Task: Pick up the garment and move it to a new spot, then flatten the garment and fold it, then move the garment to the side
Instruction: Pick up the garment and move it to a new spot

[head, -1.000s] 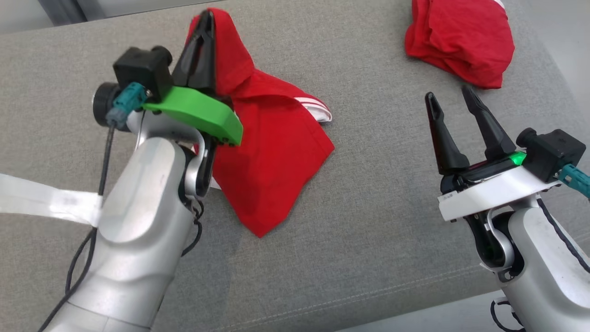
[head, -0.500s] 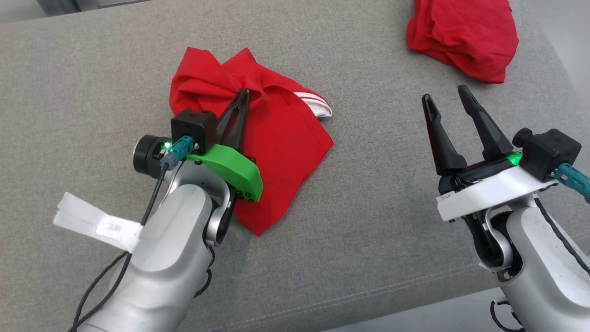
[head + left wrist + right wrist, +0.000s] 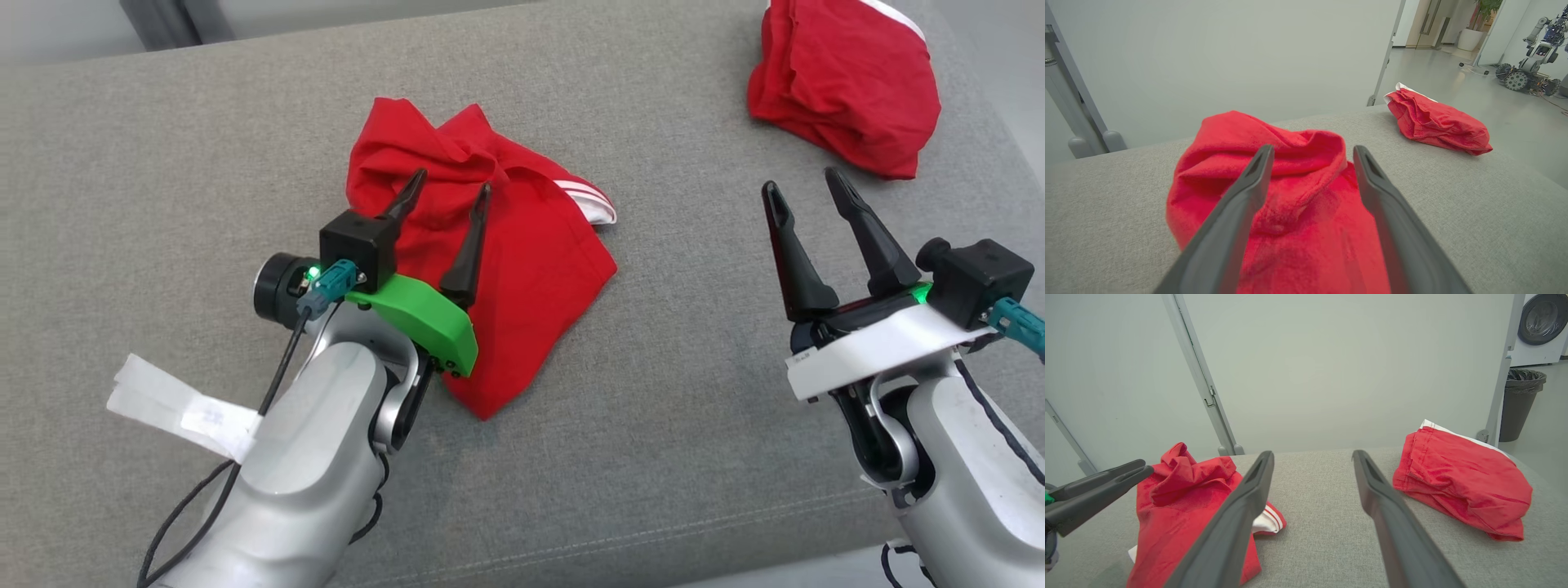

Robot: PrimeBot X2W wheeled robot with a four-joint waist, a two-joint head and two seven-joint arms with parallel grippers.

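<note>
Left pincer [image 3: 453, 181], released and empty, sits over the crumpled red garment [image 3: 531, 269] on the bench [image 3: 694, 327]; the cloth's long axis runs along its fingers. Right pincer [image 3: 802, 181], also released, stands well apart.

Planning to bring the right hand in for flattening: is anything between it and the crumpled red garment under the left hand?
Nothing visible. Bare grey fabric surface lies between the open right hand and the crumpled garment. The second red garment lies farther back on the right, off that path.
</note>
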